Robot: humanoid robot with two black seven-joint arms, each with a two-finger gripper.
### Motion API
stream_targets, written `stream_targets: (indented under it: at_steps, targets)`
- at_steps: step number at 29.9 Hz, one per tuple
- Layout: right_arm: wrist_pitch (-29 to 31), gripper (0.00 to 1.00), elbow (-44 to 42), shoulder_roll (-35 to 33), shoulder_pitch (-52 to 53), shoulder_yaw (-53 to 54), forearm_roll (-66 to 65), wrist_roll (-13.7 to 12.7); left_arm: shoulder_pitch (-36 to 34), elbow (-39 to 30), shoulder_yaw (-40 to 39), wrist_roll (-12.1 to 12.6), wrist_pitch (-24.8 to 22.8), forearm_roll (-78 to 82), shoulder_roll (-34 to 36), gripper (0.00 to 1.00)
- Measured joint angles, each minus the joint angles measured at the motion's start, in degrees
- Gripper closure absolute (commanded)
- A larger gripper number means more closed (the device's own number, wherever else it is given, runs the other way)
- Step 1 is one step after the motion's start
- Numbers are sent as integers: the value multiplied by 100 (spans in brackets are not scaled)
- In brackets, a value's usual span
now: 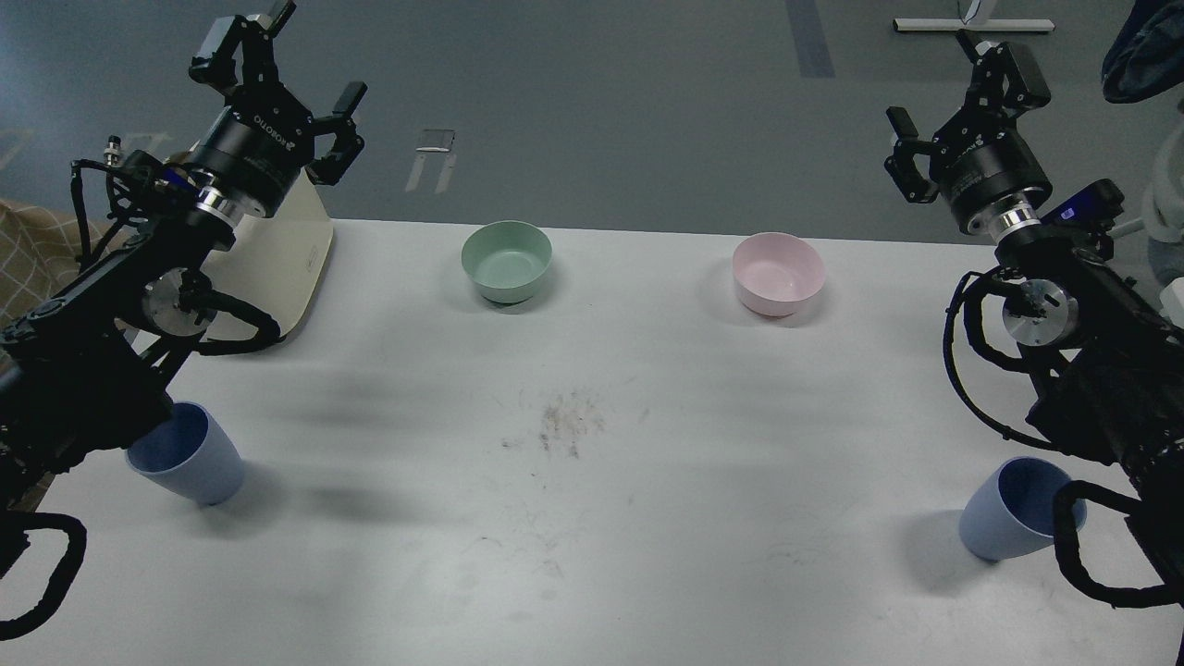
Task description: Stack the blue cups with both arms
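White lettering on the wrist of the left gripper (291, 69) appears mirrored and seems to read "ROBOTIQ", while the right gripper (957, 88) carries similar print too small to make out; both are raised above the far edge with fingers spread wide, holding nothing. The white table (592, 555) is scuffed with a dark smudge at its centre, and grey floor lies beyond. One blue cup (190, 458) stands near the left edge, partly behind the left arm, the other blue cup (1013, 509) near the right edge behind a cable loop, well apart, with a mint-green bowl (507, 261), pink bowl (778, 274) and cream board (282, 264) farther back.
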Motion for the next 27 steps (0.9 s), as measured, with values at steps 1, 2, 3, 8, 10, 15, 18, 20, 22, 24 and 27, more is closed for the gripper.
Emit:
stream_targets:
  at_steps: [1,2,3,8,10,15,18,20,22,24,27]
  targets:
    - [0,0,0,2,7,0,0,0,1,-2,4,0,0,11,20,2]
    - [0,0,0,2,19,0,0,0,2,-2,9,0,0,21,45,2]
    - [0,0,0,2,27,-1,0,1,2,-3,14,0,0,26,67,2]
    - [0,0,6,-20,30,-21,1,1,4,-9,21,0,0,30,96,2]
    - [0,0,15,-41,30,-22,5,1,4,-26,26,0,0,30,88,2]
    - [0,0,53,-82,29,-30,8,1,12,-119,34,0,0,55,104,2]
    - [0,0,60,-82,28,-31,8,1,12,-125,34,0,0,56,119,2]
    - [0,0,61,-81,24,-31,8,1,11,-126,34,0,0,57,119,2]
    - [0,0,62,-75,16,-31,8,1,-3,-126,32,0,0,58,120,2]
    - [0,0,66,-75,5,-31,8,1,-10,-126,30,0,0,66,121,2]
    - [0,0,77,-98,-1,-31,8,1,-21,-131,29,0,0,266,127,2]
